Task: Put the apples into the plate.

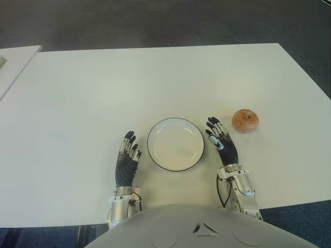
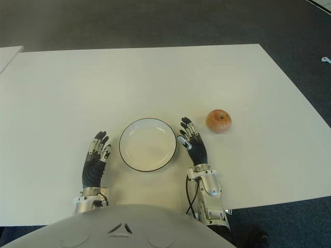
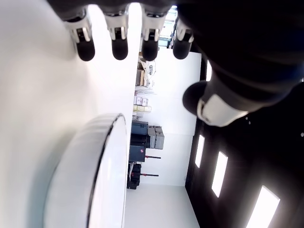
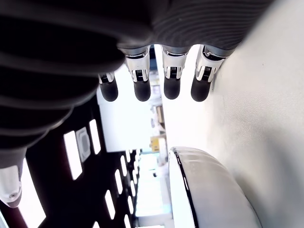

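Note:
One reddish apple (image 1: 245, 120) sits on the white table (image 1: 155, 77), to the right of a white plate (image 1: 175, 144) with a dark rim. The plate holds nothing. My right hand (image 1: 219, 137) is between plate and apple, close to the plate's right rim, fingers straight and spread, holding nothing. My left hand (image 1: 129, 150) shows just left of the plate, fingers likewise extended and empty. The plate's rim (image 3: 102, 161) appears in the left wrist view and the same rim (image 4: 183, 175) in the right wrist view.
A second table's corner (image 1: 13, 59) lies at the far left. Dark carpet (image 1: 170, 20) surrounds the table. The table's right edge (image 1: 310, 77) runs diagonally beyond the apple.

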Action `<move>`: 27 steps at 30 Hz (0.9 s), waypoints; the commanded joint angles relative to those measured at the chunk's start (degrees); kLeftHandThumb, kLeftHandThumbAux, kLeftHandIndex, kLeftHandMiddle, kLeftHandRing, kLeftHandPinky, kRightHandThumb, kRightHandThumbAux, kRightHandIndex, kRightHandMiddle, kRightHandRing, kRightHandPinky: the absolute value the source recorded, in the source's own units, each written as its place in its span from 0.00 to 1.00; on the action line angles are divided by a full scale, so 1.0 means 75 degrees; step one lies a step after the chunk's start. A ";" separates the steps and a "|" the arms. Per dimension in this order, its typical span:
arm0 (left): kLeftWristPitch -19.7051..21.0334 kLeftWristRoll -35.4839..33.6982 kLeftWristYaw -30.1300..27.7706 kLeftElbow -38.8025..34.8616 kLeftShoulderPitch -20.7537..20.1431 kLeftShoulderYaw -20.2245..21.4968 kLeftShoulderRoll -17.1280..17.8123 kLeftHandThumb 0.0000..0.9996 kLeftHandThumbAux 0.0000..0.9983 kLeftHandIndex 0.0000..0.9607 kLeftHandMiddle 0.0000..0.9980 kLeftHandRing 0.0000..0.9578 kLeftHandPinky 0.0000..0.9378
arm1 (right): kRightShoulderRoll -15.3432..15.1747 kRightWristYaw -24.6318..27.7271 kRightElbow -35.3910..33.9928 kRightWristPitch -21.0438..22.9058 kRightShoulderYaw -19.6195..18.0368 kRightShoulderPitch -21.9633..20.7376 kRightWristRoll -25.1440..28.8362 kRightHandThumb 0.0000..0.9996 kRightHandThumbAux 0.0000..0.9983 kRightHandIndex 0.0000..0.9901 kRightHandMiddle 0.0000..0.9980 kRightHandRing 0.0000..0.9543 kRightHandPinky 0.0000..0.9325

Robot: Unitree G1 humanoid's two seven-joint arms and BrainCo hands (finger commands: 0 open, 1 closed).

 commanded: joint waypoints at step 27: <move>0.0167 0.0171 0.0089 0.0079 -0.0175 -0.0101 -0.0181 0.19 0.59 0.02 0.03 0.02 0.01 | 0.0176 -0.0215 -0.1137 0.0977 -0.0114 -0.0316 0.0438 0.19 0.59 0.04 0.04 0.01 0.03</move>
